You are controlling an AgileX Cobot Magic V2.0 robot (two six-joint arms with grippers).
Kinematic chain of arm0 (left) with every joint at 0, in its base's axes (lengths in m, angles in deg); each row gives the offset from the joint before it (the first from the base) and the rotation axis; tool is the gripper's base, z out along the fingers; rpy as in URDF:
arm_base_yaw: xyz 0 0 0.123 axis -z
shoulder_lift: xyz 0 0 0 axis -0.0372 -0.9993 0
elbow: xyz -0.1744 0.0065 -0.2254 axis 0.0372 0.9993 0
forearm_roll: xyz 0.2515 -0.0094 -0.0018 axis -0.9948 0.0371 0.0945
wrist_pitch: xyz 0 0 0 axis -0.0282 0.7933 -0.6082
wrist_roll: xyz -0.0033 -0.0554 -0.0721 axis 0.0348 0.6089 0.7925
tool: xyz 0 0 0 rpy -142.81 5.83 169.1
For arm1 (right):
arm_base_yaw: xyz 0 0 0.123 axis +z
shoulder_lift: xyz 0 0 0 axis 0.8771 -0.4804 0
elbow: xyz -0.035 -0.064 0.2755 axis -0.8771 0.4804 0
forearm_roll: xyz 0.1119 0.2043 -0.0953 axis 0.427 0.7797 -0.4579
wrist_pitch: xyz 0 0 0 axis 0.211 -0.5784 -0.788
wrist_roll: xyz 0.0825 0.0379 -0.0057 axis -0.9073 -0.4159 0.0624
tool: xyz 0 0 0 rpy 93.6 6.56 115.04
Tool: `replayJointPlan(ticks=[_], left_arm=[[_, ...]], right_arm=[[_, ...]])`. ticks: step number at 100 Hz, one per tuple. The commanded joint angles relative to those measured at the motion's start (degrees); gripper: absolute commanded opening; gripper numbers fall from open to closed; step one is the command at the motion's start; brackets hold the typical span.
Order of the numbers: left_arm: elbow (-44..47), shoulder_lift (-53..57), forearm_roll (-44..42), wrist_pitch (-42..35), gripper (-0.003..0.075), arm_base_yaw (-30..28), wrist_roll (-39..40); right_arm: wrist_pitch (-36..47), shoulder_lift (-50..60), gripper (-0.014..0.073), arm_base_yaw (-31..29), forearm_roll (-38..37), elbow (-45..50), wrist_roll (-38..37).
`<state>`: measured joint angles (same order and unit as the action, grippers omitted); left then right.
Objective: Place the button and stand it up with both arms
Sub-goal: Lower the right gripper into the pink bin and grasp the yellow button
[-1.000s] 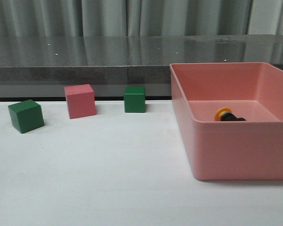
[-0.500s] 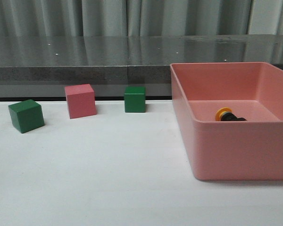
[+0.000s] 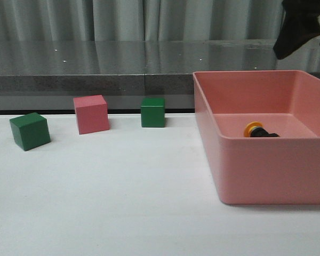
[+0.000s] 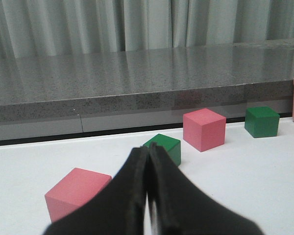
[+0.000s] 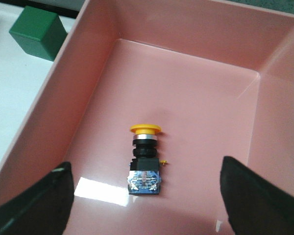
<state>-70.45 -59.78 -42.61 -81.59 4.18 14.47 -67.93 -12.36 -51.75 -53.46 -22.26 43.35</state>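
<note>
Yellow-capped button (image 5: 145, 160) lies on its side on the floor of a pink bin (image 5: 196, 93), centred between the right gripper's (image 5: 146, 205) widely spread fingers (image 5: 36, 203), untouched. Left gripper's (image 4: 148, 196) fingers (image 4: 132, 196) are pressed together above the white table (image 4: 245, 171), pink and green cubes beyond.

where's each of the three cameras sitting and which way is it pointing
Front: looks forward over the table at the pink bin and cubes; the right arm shows at top right.
Left wrist: low over the table, facing the cubes and grey ledge; left gripper shut.
Right wrist: above the bin, looking down at the button lying on its side; right gripper open.
Shared: front and right wrist both show the button.
</note>
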Motion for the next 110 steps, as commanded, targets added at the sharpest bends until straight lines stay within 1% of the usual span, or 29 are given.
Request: replayJointPlan(ticks=[1, 59, 68, 72, 77, 80, 82, 87, 89, 94, 99, 104, 110], left_arm=[[2.59, 1.73, 0.52, -4.49, -0.0019, -0.19, 0.26], [2.59, 1.73, 0.52, -4.49, -0.002, -0.19, 0.26], [2.59, 1.73, 0.52, -4.49, -0.002, -0.19, 0.26], [2.59, 1.73, 0.52, -4.49, -0.0019, -0.19, 0.26], [2.59, 1.73, 0.52, -4.49, -0.002, -0.19, 0.26], [2.59, 1.73, 0.52, -4.49, -0.0019, -0.19, 0.26], [2.59, 1.73, 0.52, -4.49, -0.002, -0.19, 0.26], [2.59, 1.73, 0.52, -4.49, -0.002, -0.19, 0.26], [2.59, 1.73, 0.52, -4.49, -0.0019, -0.19, 0.26], [2.59, 1.73, 0.52, -4.49, -0.002, -0.19, 0.26], [2.59, 1.73, 0.52, -4.49, -0.002, -0.19, 0.26], [2.59, 1.73, 0.52, -4.49, -0.002, -0.19, 0.26], [2.59, 1.73, 0.52, -4.49, -0.002, -0.19, 0.26]], right_arm=[[4.52, -1.69, 0.0643, 0.06, 0.41, -2.15, 2.08], [5.18, -23.15, 0.0643, 1.87, -0.36, -6.51, 3.34], [5.18, -25.12, 0.0615, 1.87, -0.65, -6.51, 3.34], [5.18, -25.57, 0.0575, 1.87, -0.65, -6.51, 3.34], [5.18, -25.6, 0.0503, 1.87, -0.65, -6.51, 3.34], [5.18, -25.6, 0.0435, 1.87, -0.65, -6.51, 3.34], [5.13, -25.44, 0.0405, 1.87, -0.65, -6.59, 3.34], [4.53, -25.13, 0.0273, 1.87, -0.65, -6.92, 3.34], [3.97, -25.04, 0.0239, 1.87, -0.65, -7.17, 3.34], [2.22, -24.54, 0.0117, 1.87, -0.65, -8.21, 3.34], [-0.06, -23.9, 0.0036, 1.87, -0.65, -9.67, 3.34], [-2.75, -22.89, -0.0011, 1.87, -0.65, -11.49, 3.34], [-5.38, -21.13, -0.003, 1.92, -0.65, -14.33, 3.34]])
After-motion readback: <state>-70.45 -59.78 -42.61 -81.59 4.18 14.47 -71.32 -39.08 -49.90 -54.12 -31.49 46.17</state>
